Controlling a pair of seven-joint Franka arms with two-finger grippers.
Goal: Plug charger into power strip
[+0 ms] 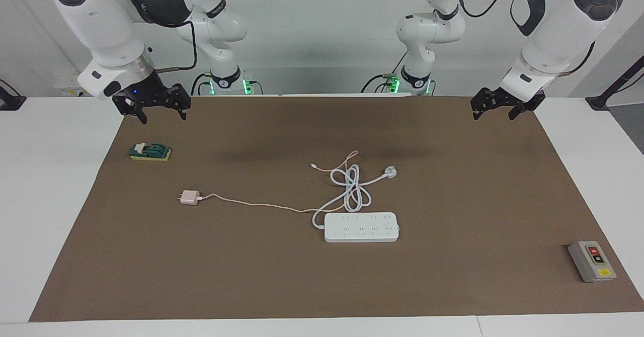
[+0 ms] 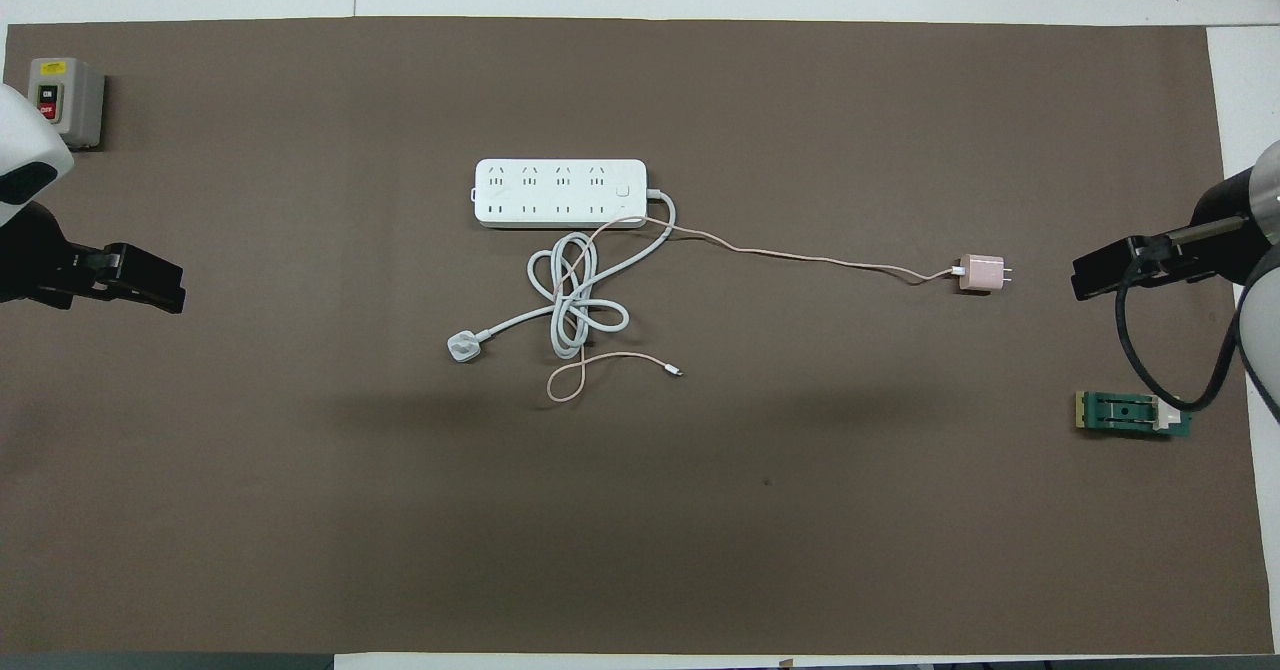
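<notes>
One pale-pink cube charger (image 1: 189, 197) lies unplugged; both end effectors, left (image 1: 498, 108) and right (image 1: 160, 109), spread

One camera sits high across the table, facing the robots and looking down at a slant: both arm bases and the wall show at the top, and the brown mat (image 1: 453, 286) fills most of the picture. The other hangs high over the robots' own end and looks steeply down and forward, showing the mat (image 2: 300, 510) almost flat. Both stand well back. They share the whole mat, half a turn apart: the strip (image 1: 361, 227) (image 2: 560, 192), the charger (image 1: 189, 197) (image 2: 981, 273) and the grey box (image 1: 591, 261) (image 2: 66, 100) show in both.
</notes>
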